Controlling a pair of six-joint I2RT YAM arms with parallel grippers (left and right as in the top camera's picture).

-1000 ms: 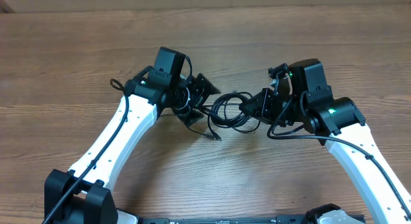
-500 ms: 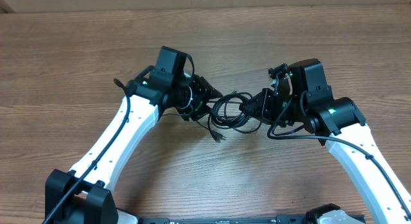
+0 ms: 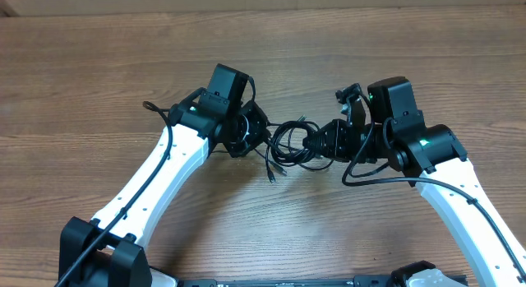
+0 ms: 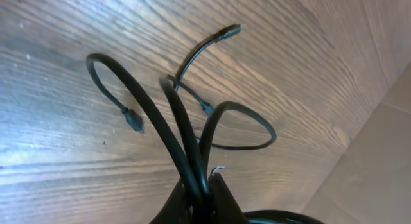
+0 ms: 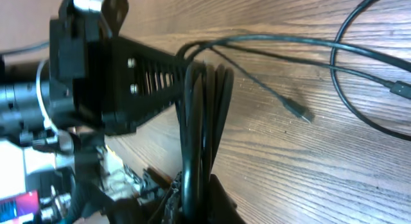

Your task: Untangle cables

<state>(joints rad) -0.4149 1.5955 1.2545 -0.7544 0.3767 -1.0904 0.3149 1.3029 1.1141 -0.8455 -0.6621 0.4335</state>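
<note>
The cables (image 3: 292, 145) lay in a loose knot at the middle of the table (image 3: 90, 65), strung between the two grippers. From overhead the knot's long axis ran left to right, from the left gripper (image 3: 261, 141) at one end to the right gripper (image 3: 319, 142) at the other. Small loops bulged from it toward the far side of the table. One free strand trailed out of its left part toward the near edge and ended in a plug (image 3: 274, 178) that pointed that way.

The left gripper was clamped on the cables. In its wrist view the fingers (image 4: 225, 205) pinched a few strands together at the bottom of the frame, and the strands fanned out from there over the wood. One arched to the left and bent down to a plug (image 4: 133, 120). Another ran up to a plug (image 4: 228, 31) that pointed to the upper right. A third made a closed loop on the right. Whether these strands touched the wood could not be told.

The right gripper (image 5: 196, 201) was also clamped on the cables. Its wrist view showed several strands side by side, running straight away from its fingers to the left gripper's slotted finger (image 5: 148, 76), which met the bunch at its far end. From there thin strands ran right across the wood, and one ended in a small plug (image 5: 298, 112) that pointed to the lower right.
</note>
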